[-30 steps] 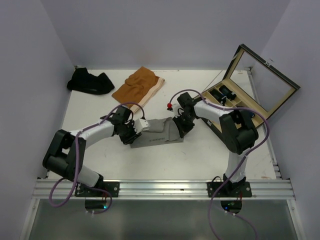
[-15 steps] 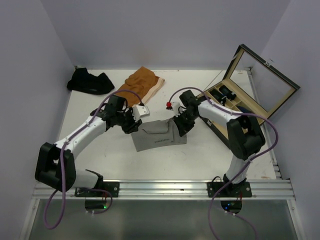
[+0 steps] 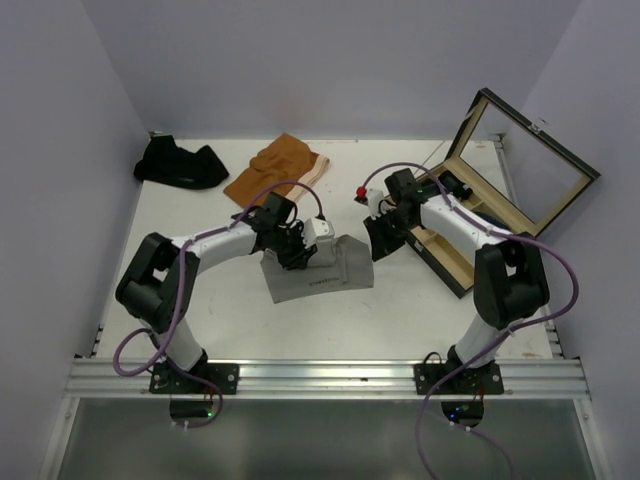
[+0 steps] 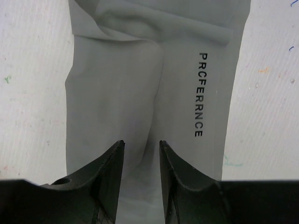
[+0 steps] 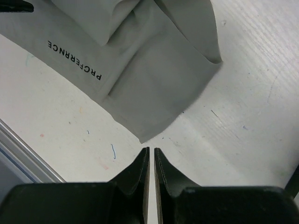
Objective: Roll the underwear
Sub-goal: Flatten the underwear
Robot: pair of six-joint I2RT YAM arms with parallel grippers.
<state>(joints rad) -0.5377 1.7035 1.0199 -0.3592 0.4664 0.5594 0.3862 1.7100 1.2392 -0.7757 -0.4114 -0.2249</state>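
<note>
The light grey cloth briefs (image 3: 322, 278) lie flat mid-way across the white table (image 3: 420, 305), not yet rolled. The left gripper (image 4: 140, 145) has moved over them, jaws apart. The right gripper (image 5: 149, 151) has let go and backed off their corner, jaws almost together, empty.

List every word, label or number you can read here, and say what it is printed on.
"PRCFERRNCE": black capitals along the band of the light grey underwear, read in the left wrist view.
In the top view the same print is too small to read.
No other text is legible.
</note>
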